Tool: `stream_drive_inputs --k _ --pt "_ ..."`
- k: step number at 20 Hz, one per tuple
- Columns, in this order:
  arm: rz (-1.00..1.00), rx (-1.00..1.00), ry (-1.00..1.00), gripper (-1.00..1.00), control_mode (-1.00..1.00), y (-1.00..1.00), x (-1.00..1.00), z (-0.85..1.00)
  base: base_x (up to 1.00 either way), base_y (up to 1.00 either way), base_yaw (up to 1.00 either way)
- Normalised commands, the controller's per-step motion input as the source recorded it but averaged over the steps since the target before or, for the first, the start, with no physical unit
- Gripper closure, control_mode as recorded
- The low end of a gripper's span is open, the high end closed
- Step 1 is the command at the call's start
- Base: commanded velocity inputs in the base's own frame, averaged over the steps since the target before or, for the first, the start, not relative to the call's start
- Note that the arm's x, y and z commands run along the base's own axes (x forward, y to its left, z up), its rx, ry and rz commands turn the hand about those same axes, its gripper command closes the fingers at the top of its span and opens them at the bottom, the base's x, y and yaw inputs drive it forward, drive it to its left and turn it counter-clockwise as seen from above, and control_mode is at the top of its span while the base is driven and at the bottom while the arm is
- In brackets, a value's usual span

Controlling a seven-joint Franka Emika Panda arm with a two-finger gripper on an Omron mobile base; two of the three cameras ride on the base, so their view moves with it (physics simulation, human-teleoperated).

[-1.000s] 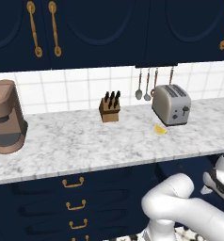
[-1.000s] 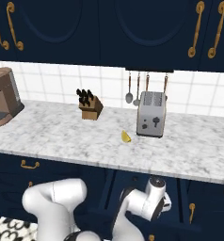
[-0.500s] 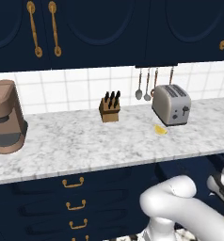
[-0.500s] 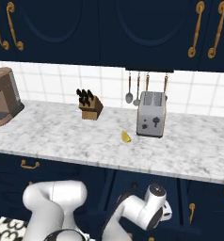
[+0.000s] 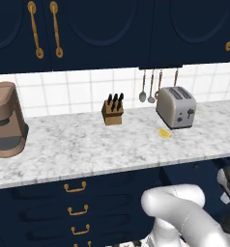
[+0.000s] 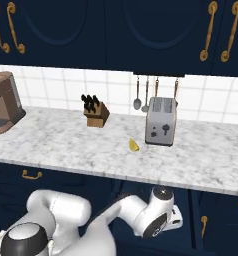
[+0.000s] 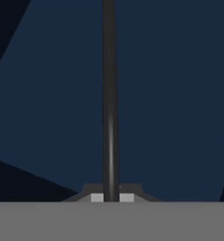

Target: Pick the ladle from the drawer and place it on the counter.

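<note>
1. Black and slim, the ladle (image 7: 109, 103) runs straight up the hand view from between the fingertips, so the end effector (image 7: 111, 197) is clenched on its handle.
2. Behind the ladle lies flat navy, most likely the inside of the drawer (image 7: 180, 94); its bowl is out of sight.
3. Since a second ago the wrist has sunk and swung right in the left base view but slightly left in the right one, lower below the desk (image 6: 206, 165) edge than before. I read that as the reach into the drawer ending in a grasp.
4. Relative to the toaster (image 6: 160, 121), the wrist sits below and just in front, under the marble edge.
5. Marble in front of the toaster is bare apart from a small yellow piece (image 6: 134, 145); that patch looks the nearest landing spot once the ladle is lifted out.
</note>
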Motion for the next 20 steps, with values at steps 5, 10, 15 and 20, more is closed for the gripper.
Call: stream_drive_inputs --k 5,10,15,20 --pt "0.02 -0.05 0.09 1.00 -1.00 0.00 -0.33 0.55 0.00 0.00 0.00" --pt "0.05 -0.09 0.13 1.00 -1.00 -0.02 -0.38 0.63 0.00 0.00 0.00" --pt "0.05 -0.08 0.00 1.00 -1.00 -0.03 -0.51 0.90 0.00 0.00 0.00" --pt "0.06 -0.05 -0.02 1.00 -1.00 -0.02 -0.67 0.97 0.00 0.00 0.00"
